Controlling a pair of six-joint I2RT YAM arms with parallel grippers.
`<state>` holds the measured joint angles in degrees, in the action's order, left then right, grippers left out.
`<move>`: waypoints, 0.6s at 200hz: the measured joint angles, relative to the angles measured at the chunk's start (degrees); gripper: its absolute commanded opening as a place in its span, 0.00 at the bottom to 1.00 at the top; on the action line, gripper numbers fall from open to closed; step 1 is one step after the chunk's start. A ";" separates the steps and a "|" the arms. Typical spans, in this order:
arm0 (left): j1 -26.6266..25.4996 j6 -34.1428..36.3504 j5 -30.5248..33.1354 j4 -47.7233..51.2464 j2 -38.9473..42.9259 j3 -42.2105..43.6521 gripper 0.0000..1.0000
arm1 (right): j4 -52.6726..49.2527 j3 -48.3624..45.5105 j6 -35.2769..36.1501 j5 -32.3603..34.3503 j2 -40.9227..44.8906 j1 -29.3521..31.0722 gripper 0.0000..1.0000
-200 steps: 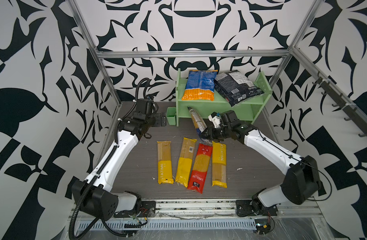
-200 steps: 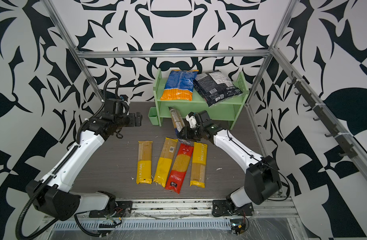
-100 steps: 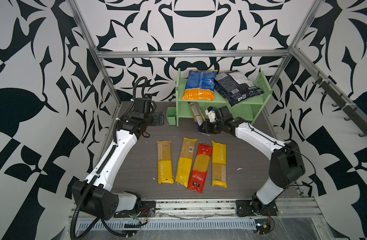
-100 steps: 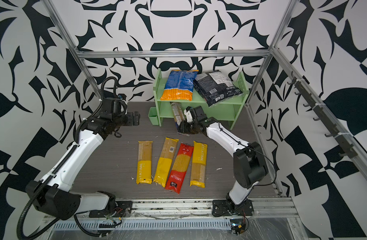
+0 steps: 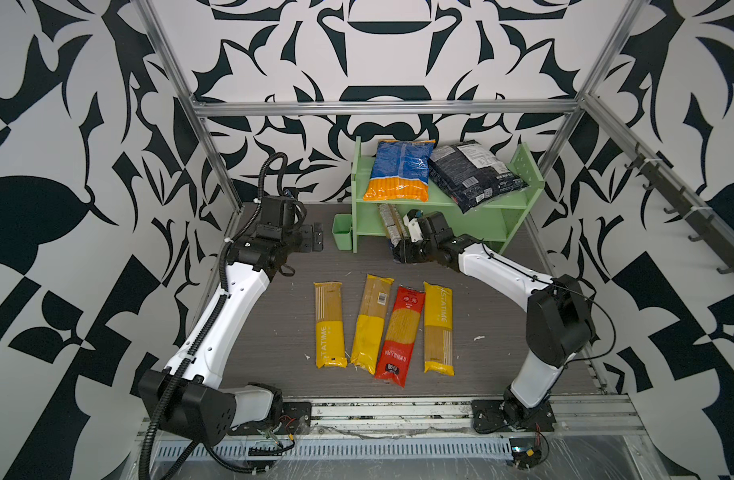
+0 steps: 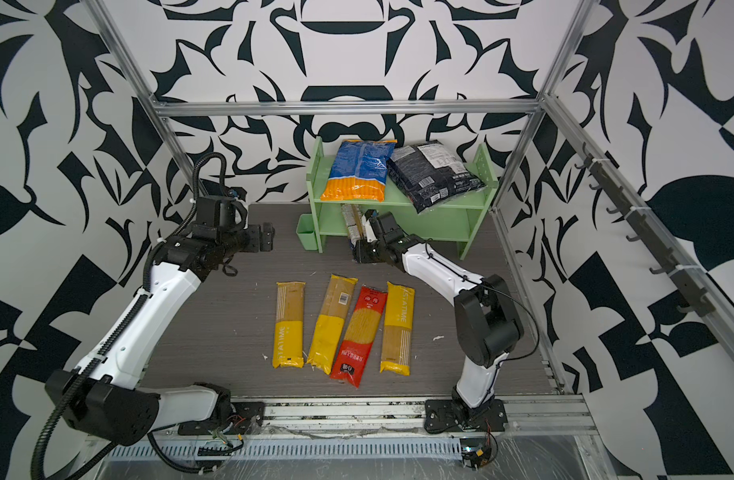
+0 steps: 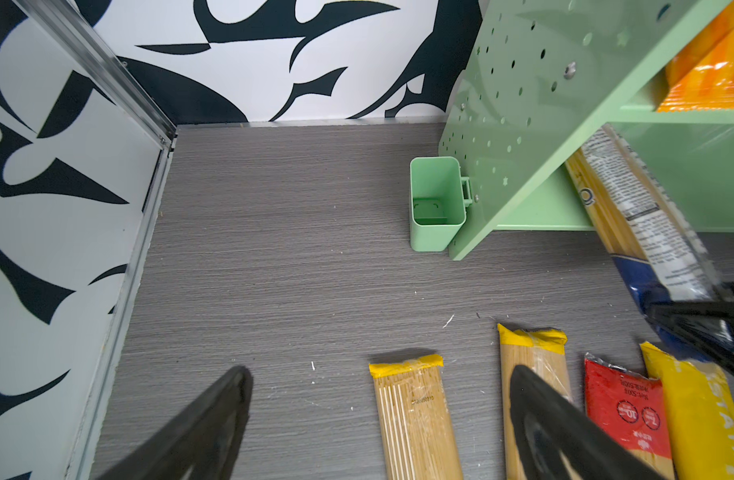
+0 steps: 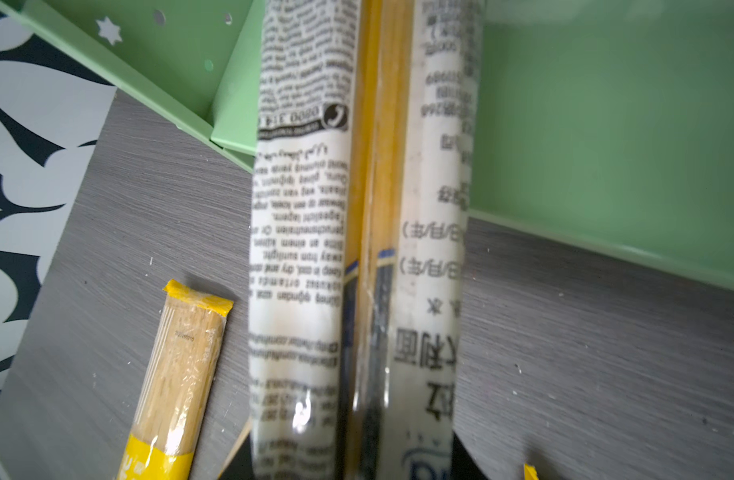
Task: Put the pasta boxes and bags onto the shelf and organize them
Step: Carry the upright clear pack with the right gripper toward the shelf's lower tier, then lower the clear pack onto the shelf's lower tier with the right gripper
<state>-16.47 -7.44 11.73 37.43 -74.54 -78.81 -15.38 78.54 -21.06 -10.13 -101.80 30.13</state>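
The right gripper (image 5: pixel 400 252) is clenched on the near end of the navy-clear spaghetti pack (image 5: pixel 388 222), at the back of the table (image 5: pixel 282 291) just in front of the shelf (image 5: pixel 527 166). The right wrist view shows the pack (image 8: pixel 299 249) running straight out from between the jaws. Its far end is inside the lower tier, close to the shelf's left side panel, and its near end juts out over the table. I cannot tell whether it rests on the lower board.

On the upper tier the blue-and-orange bag (image 5: pixel 400 170) lies to the left. The black bag (image 5: pixel 473 174) lies to the right, touching it and hanging over the front edge.

The left gripper (image 5: pixel 313 241) hangs above the back left part of the table with its jaws spread wide and nothing between them. It is near the small green cup (image 5: pixel 342 230) hooked to the shelf's left panel.

Four packs lie in a row near the middle of the table, towards the front edge. They are the left yellow pack (image 5: pixel 330 324), the tilted yellow pack (image 5: pixel 371 324), the red spaghetti pack (image 5: pixel 400 332) against it, and the right yellow pack (image 5: pixel 438 328) just beside.
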 measured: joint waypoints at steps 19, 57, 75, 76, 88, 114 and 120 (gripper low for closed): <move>0.09 0.22 0.00 0.55 1.16 0.09 0.99 | 0.11 1.73 0.31 1.49 -1.49 1.01 0.00; 0.37 0.63 0.02 1.11 4.00 0.09 0.99 | -0.22 5.68 0.26 4.48 -4.55 2.29 0.00; 0.39 0.90 0.02 1.27 4.87 0.11 0.99 | -0.74 7.56 0.22 5.38 -5.79 2.62 0.00; 0.39 0.90 0.02 1.27 4.92 0.11 0.99 | -0.81 7.72 0.22 5.44 -5.92 2.62 0.00; 0.44 1.11 0.04 1.38 5.38 0.17 0.99 | -1.16 8.90 0.13 5.95 -6.69 2.71 0.00; 0.46 1.38 0.07 1.62 5.79 0.22 0.99 | -2.32 11.02 -0.35 7.26 -8.07 3.15 0.00; 0.46 1.40 0.04 1.68 5.84 0.22 0.99 | -2.80 11.54 -0.46 7.45 -8.31 3.26 0.00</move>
<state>-16.01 -6.04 11.77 39.11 -68.71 -78.59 -18.17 90.08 -21.52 -2.68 -110.10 33.39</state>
